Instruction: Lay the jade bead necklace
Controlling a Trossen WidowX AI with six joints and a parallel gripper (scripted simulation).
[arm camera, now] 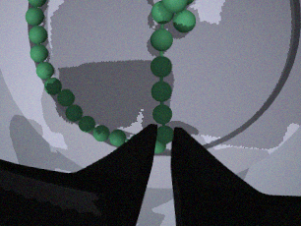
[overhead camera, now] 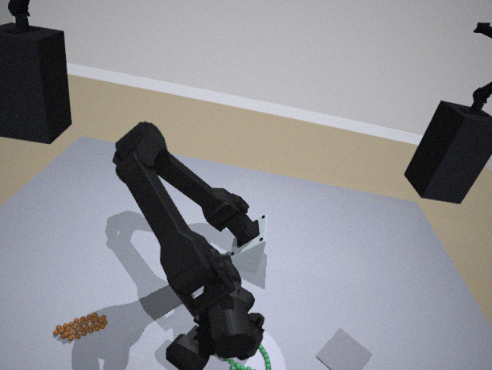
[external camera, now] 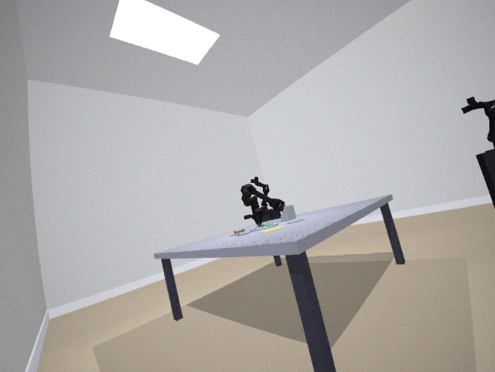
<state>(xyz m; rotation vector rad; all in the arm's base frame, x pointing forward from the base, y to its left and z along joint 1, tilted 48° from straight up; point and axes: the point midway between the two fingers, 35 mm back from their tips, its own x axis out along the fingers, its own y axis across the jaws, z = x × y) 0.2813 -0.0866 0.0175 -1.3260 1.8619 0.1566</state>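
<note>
The claw (external camera: 260,226) (arm camera: 163,133) is almost closed, with only a thin gap between its tips. It has hold of the green bead string (overhead camera: 267,355) (external camera: 268,225) (arm camera: 161,91) by a bead near the bottom middle of the wrist view. The green beads lie on the round white board (overhead camera: 278,355) (external camera: 255,229) (arm camera: 236,88), at the bottom of the top view.

In the wrist view, beads curve down the left side, by the round groove. More beads run straight up the middle, with a small bunch at the top. The groove (arm camera: 268,112) on the right has no beads in it, so I think the job is partly done.

The step now looks like taking this middle part over to the groove. The claw should pinch firmly, lift just a little, then go slowly to the right along the curve. A hard tug could pull the left beads out of place, and the bunch might snag. It is best to set the beads down right over the groove, then open gently so none stick. The orange beads (overhead camera: 80,326) (external camera: 239,232), lower left in the top view, can be left alone.
</note>
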